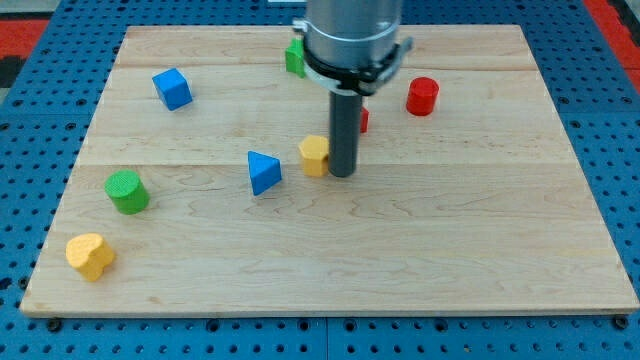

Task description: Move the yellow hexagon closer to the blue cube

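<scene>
While no pincer shows, my tip touches the yellow hexagon on its right, with the blue cube well up-left of it.

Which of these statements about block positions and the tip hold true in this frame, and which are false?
1. My tip sits at the yellow hexagon's right side in the view. True.
2. The blue cube lies at the view's lower right. False: upper left.
3. The blue triangular block lies left of the hexagon. True.
4. The green cylinder touches the yellow heart-shaped block. False: they are apart.
</scene>
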You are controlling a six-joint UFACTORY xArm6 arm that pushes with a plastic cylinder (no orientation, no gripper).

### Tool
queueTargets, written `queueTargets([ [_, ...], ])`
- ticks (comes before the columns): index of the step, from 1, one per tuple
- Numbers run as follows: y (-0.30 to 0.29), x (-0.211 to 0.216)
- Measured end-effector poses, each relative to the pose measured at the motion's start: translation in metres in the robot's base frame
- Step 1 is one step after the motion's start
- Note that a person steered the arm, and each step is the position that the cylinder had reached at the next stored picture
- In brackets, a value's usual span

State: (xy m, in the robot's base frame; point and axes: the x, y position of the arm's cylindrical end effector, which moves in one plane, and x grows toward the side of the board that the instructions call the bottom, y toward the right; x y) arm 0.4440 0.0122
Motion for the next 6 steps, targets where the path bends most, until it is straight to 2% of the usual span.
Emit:
queueTargets([
  [1, -0.031, -0.007],
  [2, -0.093, -0.007],
  [4, -0.004, -0.006],
  [6, -0.116, -0.039],
])
